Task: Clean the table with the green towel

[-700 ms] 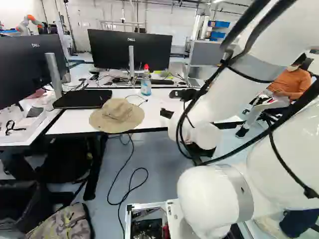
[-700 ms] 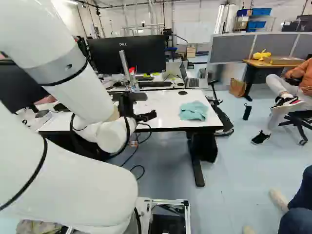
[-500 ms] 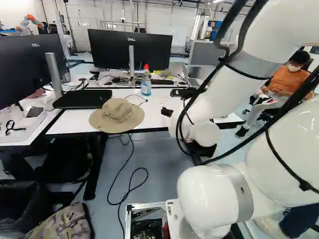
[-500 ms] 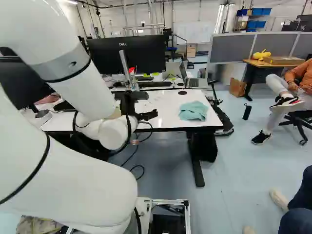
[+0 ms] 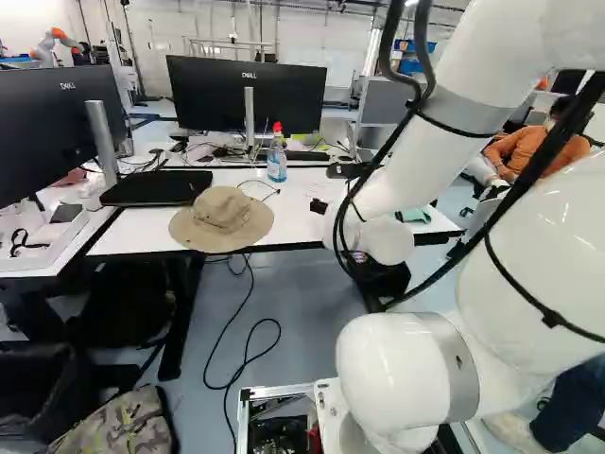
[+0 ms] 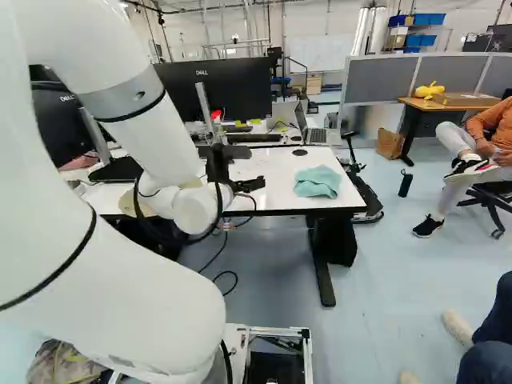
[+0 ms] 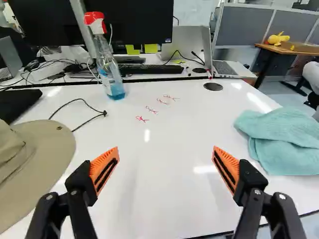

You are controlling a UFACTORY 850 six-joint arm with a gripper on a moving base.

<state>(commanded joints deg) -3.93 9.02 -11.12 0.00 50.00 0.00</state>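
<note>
1. Black two-finger gripper (image 6: 250,185) on the white arm (image 6: 148,136) — over the white, black-edged worktop (image 7: 164,199). Fingers (image 7: 104,170) spread wide apart, orange ribbed pads angled toward each other, white surface showing between them.
2. Green cloth towel (image 7: 284,142): lying loosely bunched on the worktop, near its right end in the right base view. In the wrist view it's ahead of the gripper and off to one side, apart from the fingers.
3. Four small red scribbles (image 7: 142,119) in a slanting row on the worktop, ahead of the fingers, between hat and towel.
4. Tan wide-brimmed fabric hat (image 5: 222,219): front edge of the worktop, on the other side of the gripper from the towel.
5. Clear plastic spray bottle with red head and blue liquid (image 7: 110,74): upright near the back edge, thin black cable (image 7: 84,101) looping in front of it.
6. Flat black slab (image 5: 156,187) beside the hat. Round black disc (image 7: 213,86) near the back edge — silver open laptop (image 7: 224,68) beyond it.
</note>
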